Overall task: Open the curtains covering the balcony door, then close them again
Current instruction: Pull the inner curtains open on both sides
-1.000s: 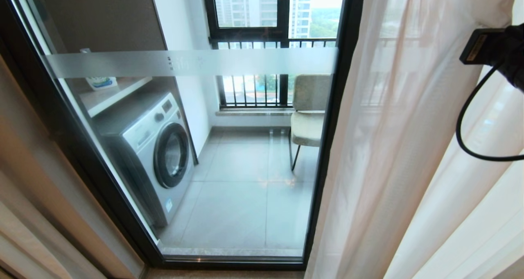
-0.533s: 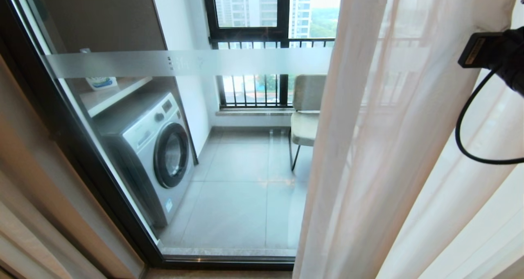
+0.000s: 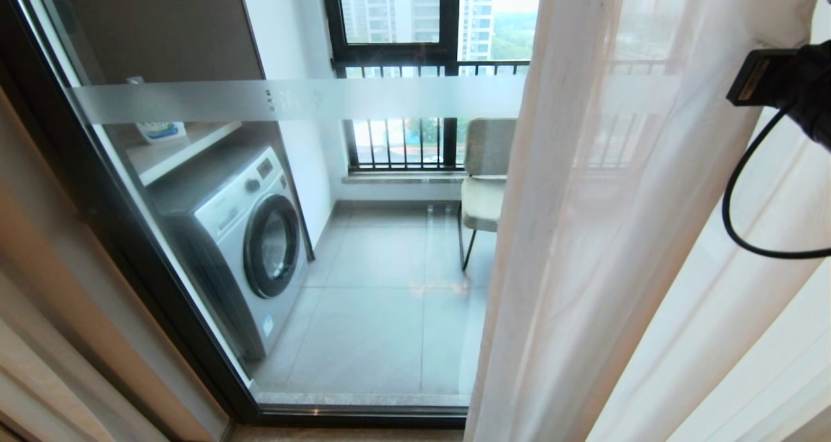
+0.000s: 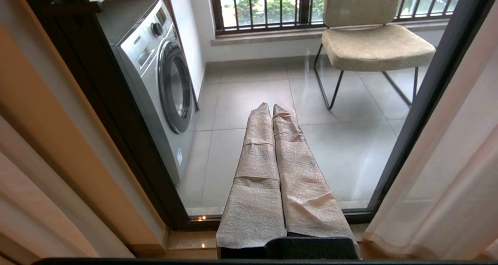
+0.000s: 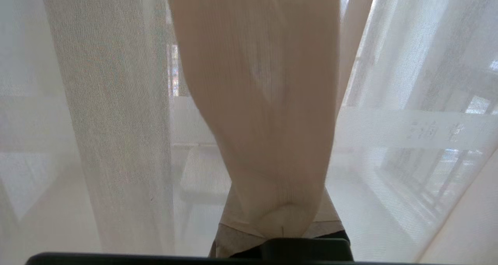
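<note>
Head view: the balcony door (image 3: 383, 247), clear glass in a black frame with a frosted band across it, fills the left and middle, its left part uncovered. Through it show a washing machine (image 3: 250, 241), a beige chair (image 3: 487, 182) and the barred window (image 3: 402, 72) beyond. The sheer white curtain (image 3: 584, 234) hangs over the door's right part, its free edge falling across the chair. At the far left edge hangs the heavy tan curtain (image 3: 58, 312), beside the door frame.

The right arm (image 3: 802, 85) shows only as a black wrist piece with a looping cable at the upper right, in front of the sheer folds; the right gripper itself is outside this view. In the right wrist view, sheer fabric (image 5: 256, 101) fills everything, and one gathered fold drapes directly over the right gripper (image 5: 274, 214), whose fingers lie pressed together beneath the cloth. I cannot tell whether any fabric is pinched between them.

In the left wrist view, the left gripper (image 4: 272, 109) points towards the glass low down, its cloth-wrapped fingers (image 4: 256, 156) pressed together on nothing, the tan curtain on one side, the sheer one on the other, touching neither.
</note>
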### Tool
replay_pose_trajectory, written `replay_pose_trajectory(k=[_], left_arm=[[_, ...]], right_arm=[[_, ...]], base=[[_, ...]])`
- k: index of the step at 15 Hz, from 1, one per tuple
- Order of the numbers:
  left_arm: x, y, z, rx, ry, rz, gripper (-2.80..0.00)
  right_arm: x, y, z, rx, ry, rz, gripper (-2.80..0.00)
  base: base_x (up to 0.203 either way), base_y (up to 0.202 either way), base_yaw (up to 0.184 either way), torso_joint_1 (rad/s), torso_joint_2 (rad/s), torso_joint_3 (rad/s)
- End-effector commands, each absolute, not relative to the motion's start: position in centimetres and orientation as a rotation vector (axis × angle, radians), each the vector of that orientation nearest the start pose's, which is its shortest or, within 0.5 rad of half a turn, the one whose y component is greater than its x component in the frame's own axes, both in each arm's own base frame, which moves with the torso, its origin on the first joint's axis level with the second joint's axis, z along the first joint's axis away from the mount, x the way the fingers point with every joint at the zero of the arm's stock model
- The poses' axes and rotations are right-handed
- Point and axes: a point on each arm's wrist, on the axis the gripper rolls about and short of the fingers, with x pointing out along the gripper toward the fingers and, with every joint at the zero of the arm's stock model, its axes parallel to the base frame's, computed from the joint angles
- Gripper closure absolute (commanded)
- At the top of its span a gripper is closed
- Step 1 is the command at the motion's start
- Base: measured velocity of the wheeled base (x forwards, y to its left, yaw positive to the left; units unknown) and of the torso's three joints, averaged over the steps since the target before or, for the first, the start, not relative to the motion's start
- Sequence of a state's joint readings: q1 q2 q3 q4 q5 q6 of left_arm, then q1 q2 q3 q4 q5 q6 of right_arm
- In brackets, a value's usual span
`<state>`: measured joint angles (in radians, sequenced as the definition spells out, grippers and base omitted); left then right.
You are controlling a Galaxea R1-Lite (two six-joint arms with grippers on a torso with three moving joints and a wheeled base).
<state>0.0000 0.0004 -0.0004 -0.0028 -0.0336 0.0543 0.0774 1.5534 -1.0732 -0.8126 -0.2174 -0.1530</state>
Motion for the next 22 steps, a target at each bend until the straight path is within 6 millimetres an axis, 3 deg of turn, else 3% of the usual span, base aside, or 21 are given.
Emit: replay_pose_trajectory(k=[1,22], left_arm=[[-2.28,-0.08,7.58,0.055,-0.004,-0.034,0.00],[-2.28,-0.07,7.58,0.055,-0.004,-0.029,0.00]], right_arm=[[27.88,1.69,32.07,-0.103,-0.324,-0.165,0.00],[27.45,1.66,31.97,-0.105,-0.322,-0.166,0.00]], base=[[0.000,0.000,0.000,0.000,0.00,0.000],[0.000,0.000,0.000,0.000,0.00,0.000]])
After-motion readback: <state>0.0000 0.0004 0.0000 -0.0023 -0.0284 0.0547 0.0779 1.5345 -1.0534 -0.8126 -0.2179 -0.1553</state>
